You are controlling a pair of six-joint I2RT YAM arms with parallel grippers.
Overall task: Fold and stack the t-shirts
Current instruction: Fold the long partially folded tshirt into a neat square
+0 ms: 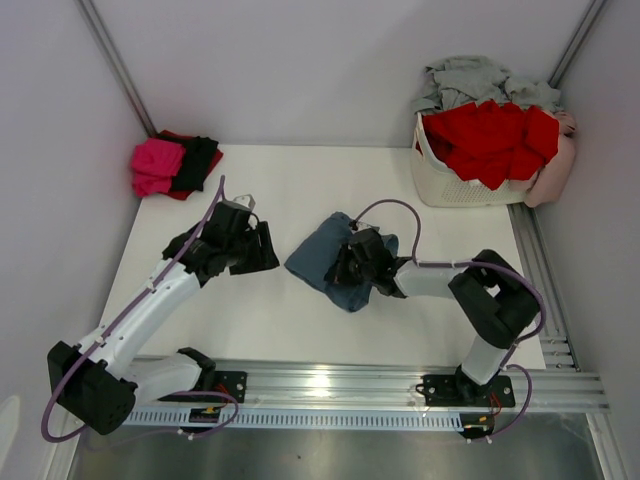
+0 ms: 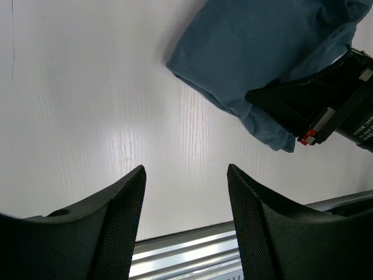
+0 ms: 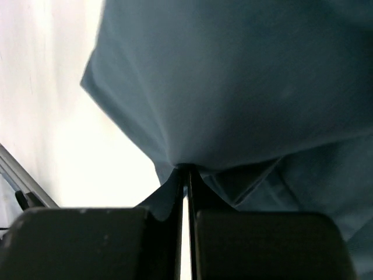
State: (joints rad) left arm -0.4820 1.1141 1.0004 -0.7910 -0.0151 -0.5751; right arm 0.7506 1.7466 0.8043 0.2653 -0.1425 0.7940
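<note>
- Found a white table (image 1: 300, 190) filling the middle of the top view, its surface showing a faint grain in the left wrist view.
- Spotted a white lattice plastic basket (image 1: 455, 185) at two o'clock on that table, close to the far right corner.
- Noted a ribbed aluminium rail (image 1: 330, 385) at six o'clock, running along the table's near edge.
- Made out pale walls (image 1: 320, 70) on three sides, with slanted metal posts at eleven o'clock (image 1: 115, 65) and one o'clock (image 1: 575, 40).
</note>
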